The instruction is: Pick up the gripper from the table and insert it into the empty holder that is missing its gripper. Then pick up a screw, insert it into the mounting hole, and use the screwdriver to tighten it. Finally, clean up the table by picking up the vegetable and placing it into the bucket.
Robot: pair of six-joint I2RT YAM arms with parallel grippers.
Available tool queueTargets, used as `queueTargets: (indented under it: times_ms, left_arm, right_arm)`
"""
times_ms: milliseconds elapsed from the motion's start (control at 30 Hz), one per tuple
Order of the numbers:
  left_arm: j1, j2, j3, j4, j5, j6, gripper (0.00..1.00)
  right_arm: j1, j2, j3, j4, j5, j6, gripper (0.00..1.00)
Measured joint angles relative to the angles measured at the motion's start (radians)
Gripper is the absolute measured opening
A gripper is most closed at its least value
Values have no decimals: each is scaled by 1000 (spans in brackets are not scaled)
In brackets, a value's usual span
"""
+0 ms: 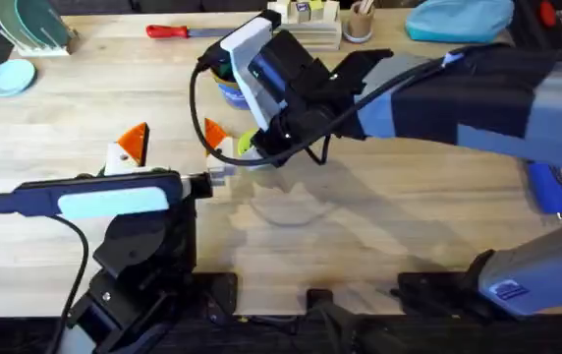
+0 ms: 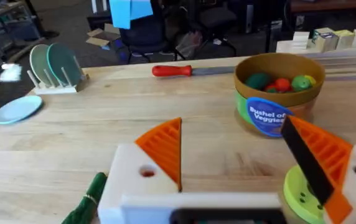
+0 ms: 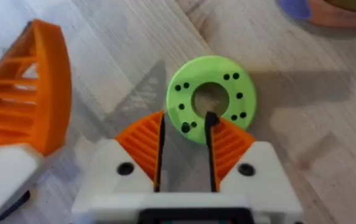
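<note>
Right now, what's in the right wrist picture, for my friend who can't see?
An end effector with white blocks and orange tips, slightly apart, hovers at a green ring with small dark holes on a wooden table. Another orange tip sits alongside.

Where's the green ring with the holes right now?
The green ring lies flat on the table just ahead of the right gripper, beside the bucket. In the overhead view it sits mid-table.

Pale wooden worktop (image 1: pixel 379 226) under everything. At eleven o'clock on it, a slim red-handled file lying flat. At ten o'clock, a wooden rack with upright teal plates (image 1: pixel 28 25), and just below it a light-blue round plate (image 1: pixel 10 76) lying flat. Near centre, a flat lime-green ring with small black holes (image 3: pixel 210 99). At one o'clock, a small pale pen cup (image 1: pixel 358 24).
</note>
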State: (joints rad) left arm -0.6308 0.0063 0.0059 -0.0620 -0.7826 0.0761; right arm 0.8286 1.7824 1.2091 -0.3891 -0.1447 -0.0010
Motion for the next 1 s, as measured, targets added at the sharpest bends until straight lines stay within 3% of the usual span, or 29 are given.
queueTargets:
  times_ms: [500, 567, 600, 767, 1000]
  left_arm:
    - [0, 0, 0, 0, 0, 0, 993]
    - [0, 0, 0, 0, 0, 0, 993]
    - [0, 0, 0, 0, 0, 0, 992]
    - [0, 0, 0, 0, 0, 0, 993]
    - [0, 0, 0, 0, 0, 0, 993]
  right_arm:
    - [11, 48, 0, 9, 14, 0, 359]
    - [17, 48, 1, 8, 15, 0, 306]
    - [22, 48, 1, 7, 17, 0, 152]
    - [25, 48, 2, 0, 27, 0, 17]
    - [21, 47, 17, -59, 74, 0, 6]
